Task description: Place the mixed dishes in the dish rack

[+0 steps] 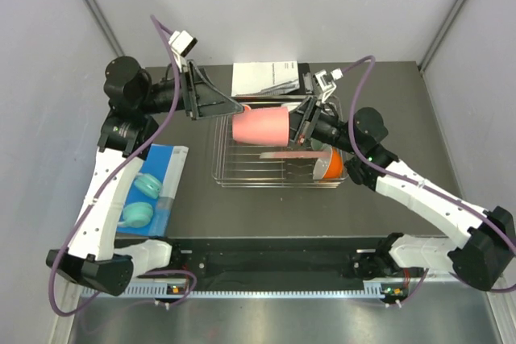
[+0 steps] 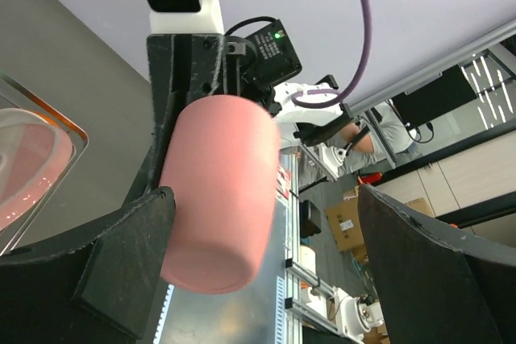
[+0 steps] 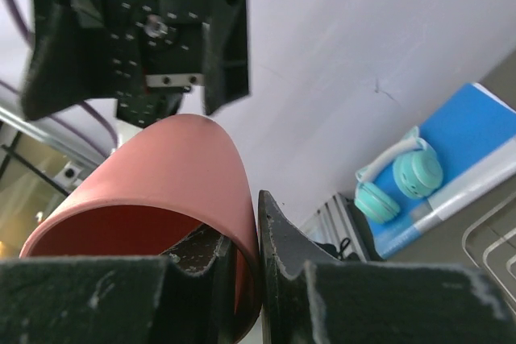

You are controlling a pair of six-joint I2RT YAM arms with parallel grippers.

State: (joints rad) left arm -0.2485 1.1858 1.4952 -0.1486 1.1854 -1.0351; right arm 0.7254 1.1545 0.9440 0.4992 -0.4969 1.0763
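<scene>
Right gripper (image 3: 246, 247) is clamped on the rim of the small pink cup (image 1: 260, 126), cup sideways above the dish rack (image 1: 242, 176), left gripper (image 2: 262, 199) spread wide by its base (not touching, it seems), so I'd tip it mouth-down and lower slowly before releasing.

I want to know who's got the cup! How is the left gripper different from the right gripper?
The right gripper is shut on the rim of the small pink handleless cup, one finger inside, one outside; the left gripper is wide open around the cup's closed bottom. The right one reaches from the right, the left from the left. Both are black and meet above the silver wire dish rack.
</scene>
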